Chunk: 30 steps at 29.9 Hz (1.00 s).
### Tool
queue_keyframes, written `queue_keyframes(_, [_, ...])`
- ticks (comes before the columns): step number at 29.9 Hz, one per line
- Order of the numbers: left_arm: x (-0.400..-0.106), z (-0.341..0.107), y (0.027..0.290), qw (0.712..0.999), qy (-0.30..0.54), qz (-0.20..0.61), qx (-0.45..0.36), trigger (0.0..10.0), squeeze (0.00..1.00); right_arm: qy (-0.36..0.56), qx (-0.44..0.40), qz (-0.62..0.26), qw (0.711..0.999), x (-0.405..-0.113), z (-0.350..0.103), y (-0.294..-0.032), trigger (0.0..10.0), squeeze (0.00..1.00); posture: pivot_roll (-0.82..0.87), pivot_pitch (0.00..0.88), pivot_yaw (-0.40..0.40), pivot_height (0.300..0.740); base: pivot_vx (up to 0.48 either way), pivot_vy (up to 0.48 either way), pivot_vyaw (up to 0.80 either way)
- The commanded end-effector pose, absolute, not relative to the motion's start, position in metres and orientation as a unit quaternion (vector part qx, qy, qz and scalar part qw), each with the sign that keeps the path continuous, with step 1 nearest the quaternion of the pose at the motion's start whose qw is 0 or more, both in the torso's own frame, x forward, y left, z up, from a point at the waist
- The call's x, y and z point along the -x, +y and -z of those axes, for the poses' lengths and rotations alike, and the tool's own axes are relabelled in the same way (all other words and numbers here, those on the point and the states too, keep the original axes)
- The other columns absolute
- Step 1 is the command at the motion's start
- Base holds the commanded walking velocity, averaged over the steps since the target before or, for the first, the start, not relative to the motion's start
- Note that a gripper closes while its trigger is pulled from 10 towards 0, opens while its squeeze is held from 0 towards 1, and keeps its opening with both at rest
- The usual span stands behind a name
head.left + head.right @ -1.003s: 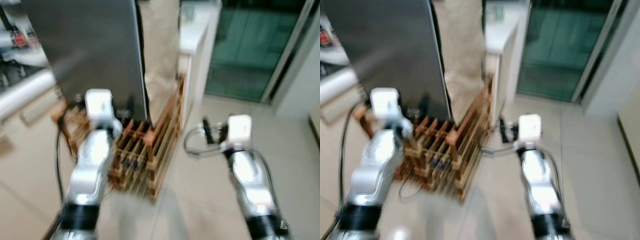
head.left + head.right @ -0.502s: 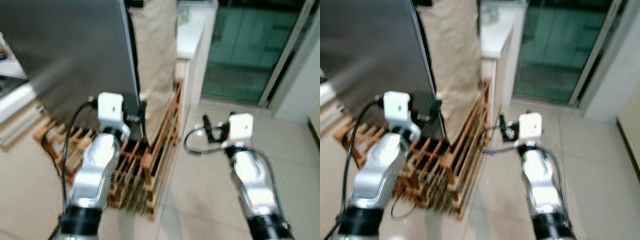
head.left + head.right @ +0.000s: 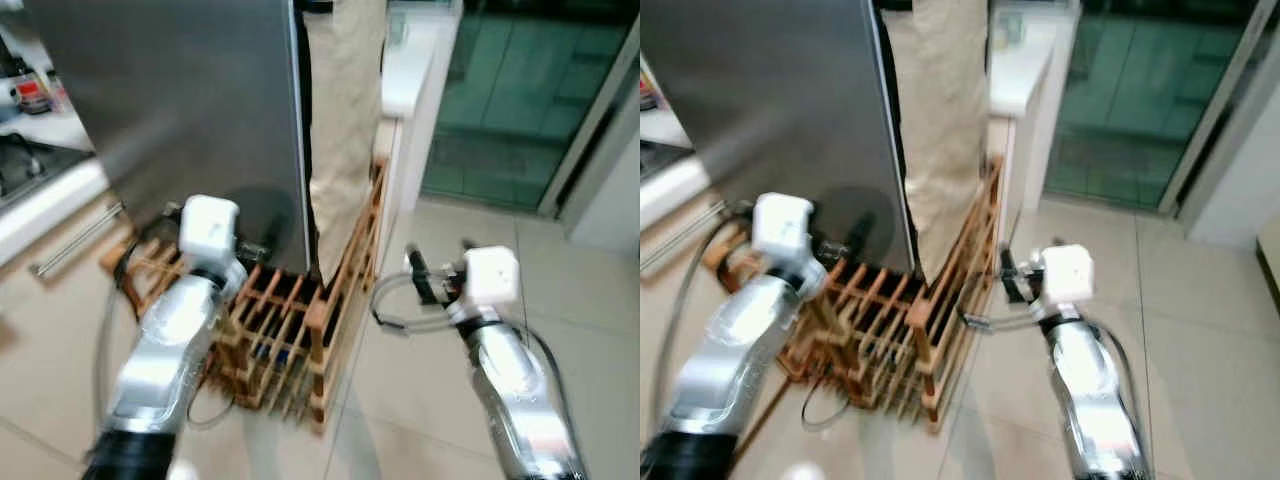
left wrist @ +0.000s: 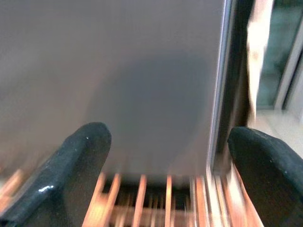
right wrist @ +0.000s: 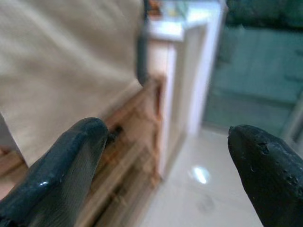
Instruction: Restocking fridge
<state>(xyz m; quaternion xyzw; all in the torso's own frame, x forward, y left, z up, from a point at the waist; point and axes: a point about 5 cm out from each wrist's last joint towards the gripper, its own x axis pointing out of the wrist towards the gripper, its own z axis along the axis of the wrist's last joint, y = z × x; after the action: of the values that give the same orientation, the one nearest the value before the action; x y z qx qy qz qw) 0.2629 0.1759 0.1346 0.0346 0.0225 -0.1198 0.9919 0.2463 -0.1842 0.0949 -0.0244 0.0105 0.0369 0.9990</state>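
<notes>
Pale floor tiles [image 3: 420, 400] spread out ahead of you in the left eye view, with the fridge's grey steel door [image 3: 190, 110] rising on your left, a beige curtain-like cloth [image 3: 345, 120] hanging just beside its edge, and a wooden slatted rack [image 3: 290, 340] standing on the floor at the door's foot. Your left gripper [image 3: 262, 252] is held up close to the lower part of that door, above the rack, while your right gripper [image 3: 425, 285] hangs over bare tile, near the rack's outer side. From the right eye view you get the same layout, plus a white counter [image 3: 1025, 60] past the cloth and a glass sliding door [image 3: 1120, 90] behind it; the picture is soft with motion blur. Your left wrist view looks straight at the steel door with its edge seam between the two black fingers [image 4: 78, 161], which stand wide apart and hold nothing. Your right wrist view shows its fingers [image 5: 71, 161] likewise spread and empty, aimed past the cloth and rack toward the counter. You appear to be at the approach stage: the fridge is shut and no stock is in hand. Next, you probably need the left gripper on the door edge to pull it open.
</notes>
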Motion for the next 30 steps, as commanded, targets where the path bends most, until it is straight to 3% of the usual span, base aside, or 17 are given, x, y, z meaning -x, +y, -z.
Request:
queue_keyframes(1, [-0.257, -0.141, 0.167, 0.987, 0.001, 0.156, -0.030, 10.0, 0.00, -0.016, 0.017, -0.051, 0.998, -0.246, -0.108, -0.179, 10.0, 0.00, -0.14, 0.000, 0.061, 0.740, 0.000, 0.000, 0.00])
queue_keyframes(4, [-0.212, -0.133, 0.164, 0.987, 0.013, 0.152, 0.045, 10.0, 0.00, -0.033, 0.025, -0.029, 0.999, -0.211, -0.111, -0.195, 10.0, 0.00, -0.13, 0.000, 0.047, 0.740, 0.000, 0.000, 0.00])
queue_keyframes(6, [-0.206, -0.136, 0.168, 0.993, 0.003, 0.113, 0.044, 10.0, 0.00, -0.036, 0.030, -0.017, 0.999, -0.204, -0.113, -0.198, 10.0, 0.00, -0.12, 0.000, 0.041, 0.740, 0.000, 0.000, 0.00])
queue_keyframes(12, [-0.220, -0.163, 0.162, 0.992, -0.059, 0.100, 0.039, 10.0, 0.00, -0.054, 0.035, -0.005, 0.998, -0.218, -0.121, -0.197, 10.0, 0.00, -0.13, 0.000, 0.036, 0.740, 0.227, 0.000, 0.00])
queue_keyframes(30, [-0.237, -0.172, 0.143, 0.987, -0.072, 0.138, 0.037, 10.0, 0.00, -0.073, 0.038, -0.024, 0.996, -0.254, -0.130, -0.182, 10.0, 0.00, -0.14, 0.000, 0.047, 0.740, 0.475, 0.000, 0.00])
